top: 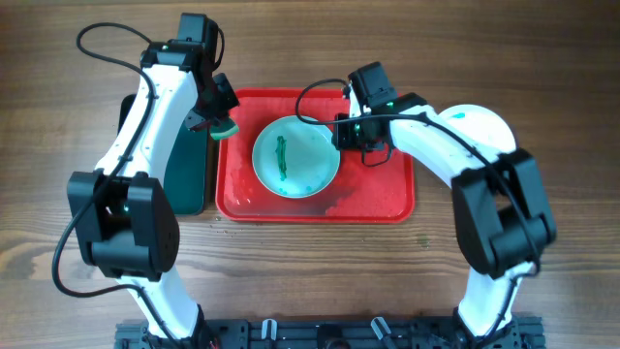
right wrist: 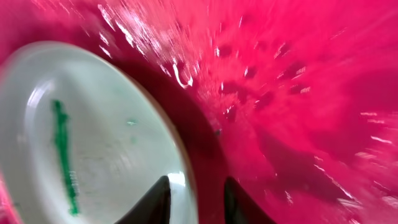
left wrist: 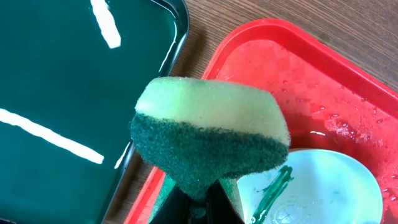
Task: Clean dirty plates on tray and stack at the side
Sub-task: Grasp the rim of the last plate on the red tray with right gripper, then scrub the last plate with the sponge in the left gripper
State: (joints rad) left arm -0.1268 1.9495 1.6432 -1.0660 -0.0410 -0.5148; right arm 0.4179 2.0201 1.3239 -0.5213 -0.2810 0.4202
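One pale plate (top: pixel 295 155) with a green streak lies in the middle of the red tray (top: pixel 387 199). My left gripper (top: pixel 221 121) is shut on a yellow-and-green sponge (left wrist: pixel 211 134), which hangs over the tray's left rim, just left of the plate (left wrist: pixel 329 186). At the plate's right edge my right gripper (top: pixel 341 136) stands slightly open. In the right wrist view its jaws straddle the rim of the plate (right wrist: pixel 93 137), one finger over the plate and one over the wet tray (right wrist: pixel 311 93).
A dark green tray (top: pixel 184 174) lies against the red tray's left side, under my left arm. Water drops glisten on the red tray floor (left wrist: pixel 298 74). Wooden table surrounds both trays.
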